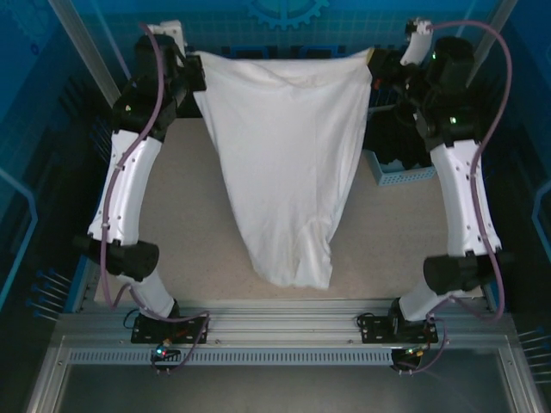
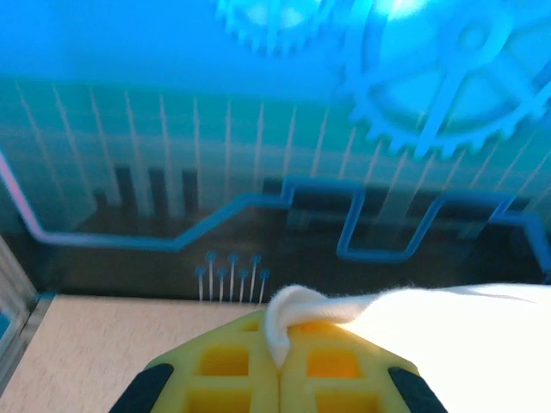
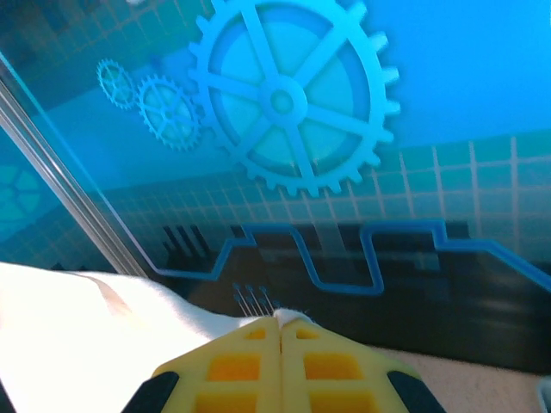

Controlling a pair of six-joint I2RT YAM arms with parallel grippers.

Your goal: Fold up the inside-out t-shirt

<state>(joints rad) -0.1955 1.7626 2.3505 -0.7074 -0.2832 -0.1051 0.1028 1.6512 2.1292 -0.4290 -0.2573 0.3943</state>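
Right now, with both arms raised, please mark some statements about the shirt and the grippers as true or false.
1. The left gripper is shut on an edge of the white t-shirt. True.
2. The right gripper is open and holds nothing. False: it is shut on the t-shirt's edge too.
3. The t-shirt lies folded flat on the table. False: it hangs stretched between the two grippers and narrows toward its lower end.
4. A blue basket stands at the right side of the table, near the right arm. True.
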